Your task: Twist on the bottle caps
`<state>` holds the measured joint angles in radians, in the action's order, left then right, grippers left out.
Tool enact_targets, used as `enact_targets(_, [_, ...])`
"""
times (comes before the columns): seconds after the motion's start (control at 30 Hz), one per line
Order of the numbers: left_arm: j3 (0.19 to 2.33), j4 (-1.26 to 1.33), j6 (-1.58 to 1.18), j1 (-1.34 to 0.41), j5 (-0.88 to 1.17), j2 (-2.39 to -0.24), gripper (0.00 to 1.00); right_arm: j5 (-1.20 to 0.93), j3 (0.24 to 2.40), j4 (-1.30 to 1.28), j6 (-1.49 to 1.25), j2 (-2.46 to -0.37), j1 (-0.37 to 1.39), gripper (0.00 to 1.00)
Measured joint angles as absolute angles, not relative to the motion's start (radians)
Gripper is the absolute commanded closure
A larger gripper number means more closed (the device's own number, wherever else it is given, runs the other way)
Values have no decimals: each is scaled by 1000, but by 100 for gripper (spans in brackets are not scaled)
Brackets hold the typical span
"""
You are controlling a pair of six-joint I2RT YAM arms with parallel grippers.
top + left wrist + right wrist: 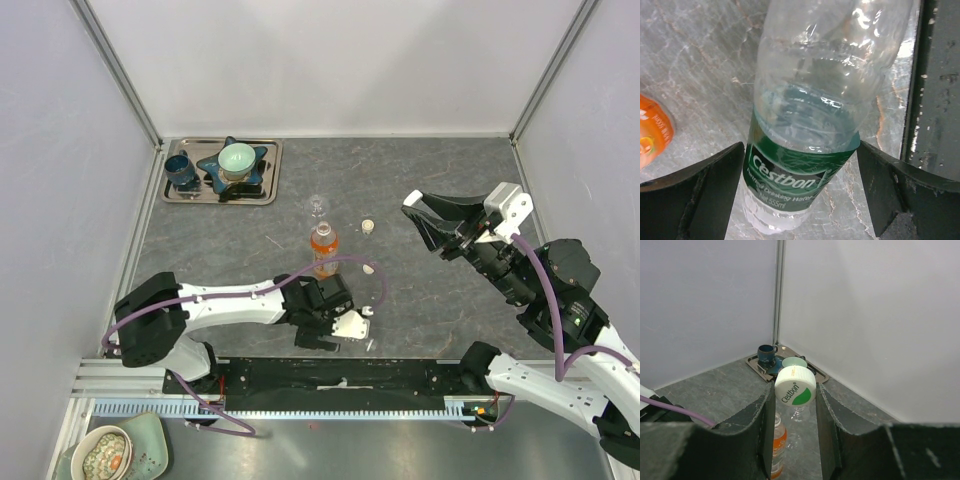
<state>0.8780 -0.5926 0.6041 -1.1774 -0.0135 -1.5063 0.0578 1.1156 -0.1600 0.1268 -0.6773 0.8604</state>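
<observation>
My left gripper (800, 200) is open low near the table's front, its fingers on either side of the green label of a clear greenish bottle (810, 115). My right gripper (795, 392) is raised at the right and shut on a white cap (795, 386) with a green logo. An orange bottle (323, 248) stands mid-table without a cap, and a small clear bottle (318, 207) stands just behind it. Two more white caps (368, 226) (367, 268) lie on the table to the right of those bottles. The top view shows the left gripper (340, 322) and right gripper (415, 210).
A metal tray (270, 165) at the back left carries a dark blue cup (181, 172) and a pale green bowl (237, 158) on a blue star-shaped dish. A black rail (340, 375) runs along the near edge. A patterned dish (105, 455) sits below the table's front left.
</observation>
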Motion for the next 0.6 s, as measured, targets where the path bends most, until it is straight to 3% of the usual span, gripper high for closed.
enact_targets(0.27, [829,-574,614,-1177,60,-1504,2,57,1116,-160,127,-679,860,66])
enact_targets(0.6, [791,-570,607,-1177,75,-1478,34,57,1116,-162,126,-679,860,68])
